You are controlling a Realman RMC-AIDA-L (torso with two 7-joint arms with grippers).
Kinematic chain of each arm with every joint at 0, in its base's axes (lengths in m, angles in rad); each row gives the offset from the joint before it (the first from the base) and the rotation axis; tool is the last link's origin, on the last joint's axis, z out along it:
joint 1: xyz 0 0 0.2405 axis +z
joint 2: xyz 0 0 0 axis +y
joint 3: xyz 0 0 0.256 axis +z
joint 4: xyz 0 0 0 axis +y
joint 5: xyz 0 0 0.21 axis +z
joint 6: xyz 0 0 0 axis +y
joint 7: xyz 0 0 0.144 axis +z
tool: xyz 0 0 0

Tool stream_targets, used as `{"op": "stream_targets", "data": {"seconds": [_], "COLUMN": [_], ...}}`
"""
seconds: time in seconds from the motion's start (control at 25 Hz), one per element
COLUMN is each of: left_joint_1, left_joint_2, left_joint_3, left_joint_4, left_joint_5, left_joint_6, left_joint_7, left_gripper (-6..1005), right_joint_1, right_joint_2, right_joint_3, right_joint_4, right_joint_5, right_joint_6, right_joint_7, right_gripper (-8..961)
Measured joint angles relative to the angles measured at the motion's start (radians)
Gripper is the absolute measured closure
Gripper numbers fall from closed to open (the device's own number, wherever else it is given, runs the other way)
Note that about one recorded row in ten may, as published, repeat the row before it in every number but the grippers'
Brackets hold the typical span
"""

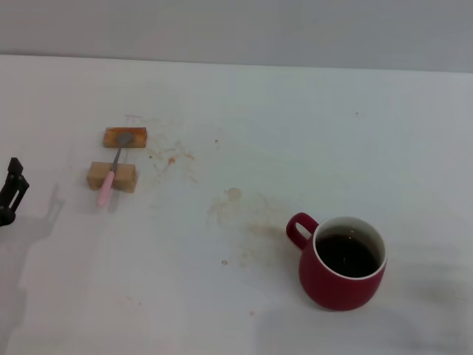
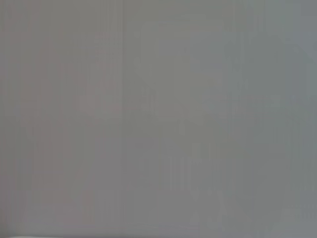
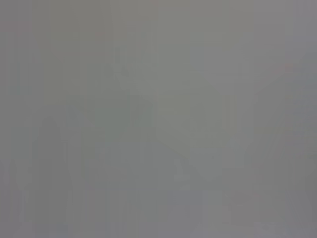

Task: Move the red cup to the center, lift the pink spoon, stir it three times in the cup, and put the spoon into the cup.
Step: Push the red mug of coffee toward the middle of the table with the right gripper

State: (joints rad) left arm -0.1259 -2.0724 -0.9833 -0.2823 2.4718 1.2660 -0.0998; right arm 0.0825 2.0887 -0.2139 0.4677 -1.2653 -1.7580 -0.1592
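Dark-red, the red cup (image 1: 342,271) stands toward the right near side of the white table (image 1: 295,126) in the head view, handle pointing left, dark liquid inside. Well apart on the left, the pink spoon (image 1: 112,169) lies bridged across two tan blocks (image 1: 112,177), its grey bowl on the farther one. The left gripper (image 1: 12,190) shows at the left edge above the table; whether its fingers are parted cannot be told. Both wrist views show only blank grey.

No readable text, labels, brands or numbers on anything in view.
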Motion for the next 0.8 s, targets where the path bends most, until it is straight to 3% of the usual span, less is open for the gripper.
{"op": "stream_targets", "data": {"seconds": [0.8], "left_joint_1": [-0.015], "left_joint_2": [0.000], "left_joint_3": [-0.001], "left_joint_4": [0.009], "left_joint_5": [0.000], "left_joint_6": [-0.022], "left_joint_7": [0.000], "left_gripper": [142], "right_joint_1": [-0.040], "right_joint_2": [0.002], "right_joint_3": [-0.042], "right_joint_4": [0.124], "right_joint_5": [-0.009], "right_joint_6": [0.014], "right_joint_7": [0.001], "right_gripper": [953]}}
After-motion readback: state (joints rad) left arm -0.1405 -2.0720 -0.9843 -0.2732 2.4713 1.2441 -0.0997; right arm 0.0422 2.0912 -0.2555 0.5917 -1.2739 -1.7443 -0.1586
